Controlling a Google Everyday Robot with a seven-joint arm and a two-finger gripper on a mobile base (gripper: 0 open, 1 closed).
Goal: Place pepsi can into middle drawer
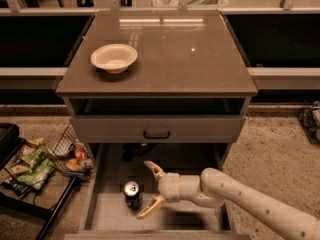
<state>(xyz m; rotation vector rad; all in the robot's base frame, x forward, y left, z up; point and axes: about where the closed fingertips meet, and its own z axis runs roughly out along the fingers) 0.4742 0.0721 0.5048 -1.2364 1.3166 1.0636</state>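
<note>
Gripper (144, 189) (jaws apart) just beside pepsi can (132, 195)

Brown bench (190, 59) stands centre, its glossy top streaked with light glare. Speckled beige floor (280, 154) surrounds it. Dark recesses (35, 44) run behind on both sides. Wire rack (62, 146) with snack packets (30, 164) sits lower left. End effector (145, 190) is low centre, below the bench top, fingers spread.

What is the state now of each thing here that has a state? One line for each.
middle drawer: pulled out, open.
pepsi can: upright on the middle drawer's floor, not gripped.
drawer front with black handle: pushed in.
white bowl: upright, empty, on the cabinet top.
gripper: inside the middle drawer, just right of the pepsi can, jaws open.
</note>
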